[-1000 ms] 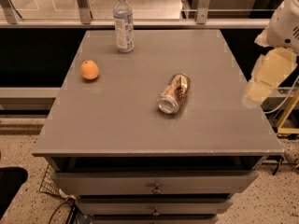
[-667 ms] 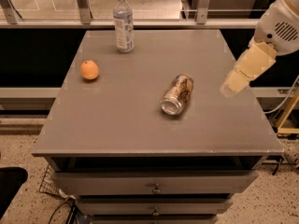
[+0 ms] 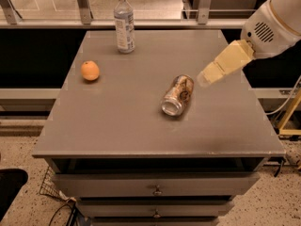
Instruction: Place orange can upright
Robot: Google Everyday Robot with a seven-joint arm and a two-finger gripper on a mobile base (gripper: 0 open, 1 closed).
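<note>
Gripper (image 3: pixel 206 76), mine, cream-coloured, hangs over the right half of the grey table (image 3: pixel 117 126), tip just beside the far end of the orange can (image 3: pixel 178 95); no contact. Whether I am parted or closed does not show from this angle. Orange can lies on its side near the table's centre, one silver end toward the front edge. Orange fruit (image 3: pixel 90 70) at left, well apart. Clear bottle (image 3: pixel 124 22) upright at the back.
</note>
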